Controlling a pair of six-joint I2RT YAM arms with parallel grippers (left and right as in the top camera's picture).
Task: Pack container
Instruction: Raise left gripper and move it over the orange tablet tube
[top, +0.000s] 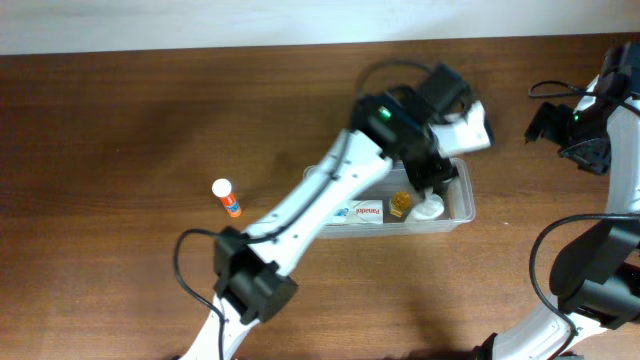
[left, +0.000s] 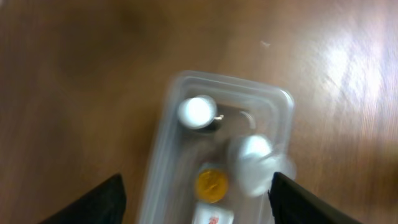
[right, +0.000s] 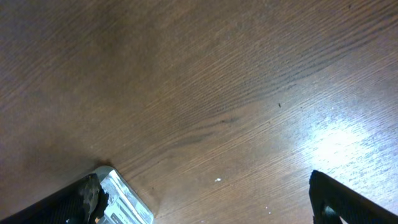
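My left tool (left: 196, 190), jaws apart and empty, hangs over the clear rectangular plastic container (top: 468, 203) on the brown wooden counter (top: 120, 150). It already holds several small items. One orange, white-capped bottle (top: 227, 198) lies outside, unpacked. My right tool (right: 204, 186) is spread, empty.

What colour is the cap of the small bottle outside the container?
The cap is white; overhead view shows it best.
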